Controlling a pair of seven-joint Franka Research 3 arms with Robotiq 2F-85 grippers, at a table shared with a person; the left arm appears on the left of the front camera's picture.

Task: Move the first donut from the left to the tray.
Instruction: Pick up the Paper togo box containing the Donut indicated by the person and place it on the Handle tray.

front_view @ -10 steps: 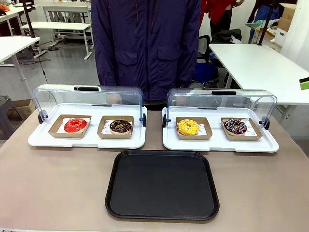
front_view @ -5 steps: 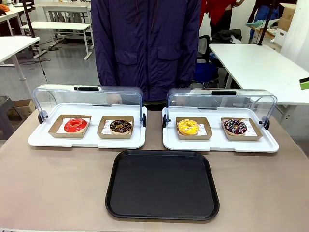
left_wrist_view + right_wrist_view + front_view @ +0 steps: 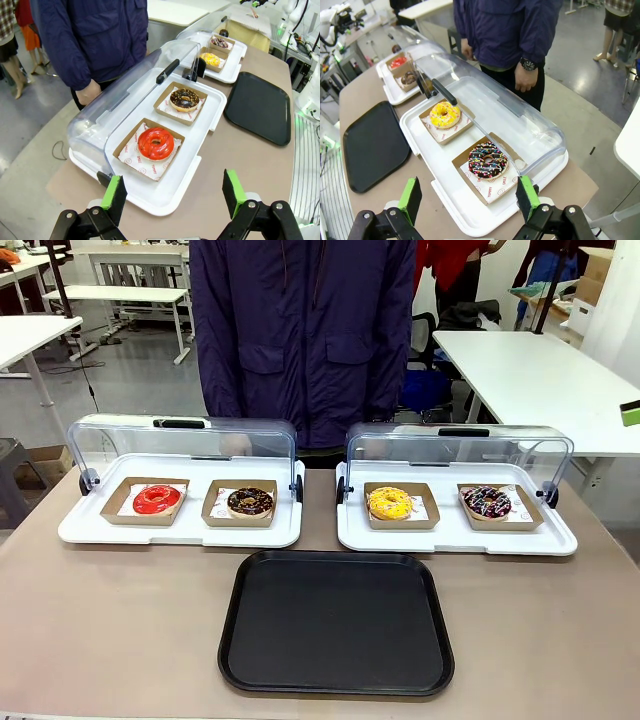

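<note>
On the worktop [image 3: 120, 620] nothing has moved: the red donut [image 3: 157, 499] sits in its box [image 3: 115, 512], the left claw [image 3: 174, 190] and right claw [image 3: 469, 196] are wide open, and the tray [image 3: 336, 625] waits.

On the brown counter [image 3: 120, 620], the left white tray [image 3: 90, 532], clear lid [image 3: 180, 440] raised, carries a chocolate donut [image 3: 250, 502] in a cardboard box [image 3: 214, 490]. The right white tray [image 3: 450, 542] holds a yellow donut [image 3: 390, 503] and a sprinkled donut [image 3: 487, 502]. A person [image 3: 300, 340] in a navy jacket stands just behind both trays
</note>
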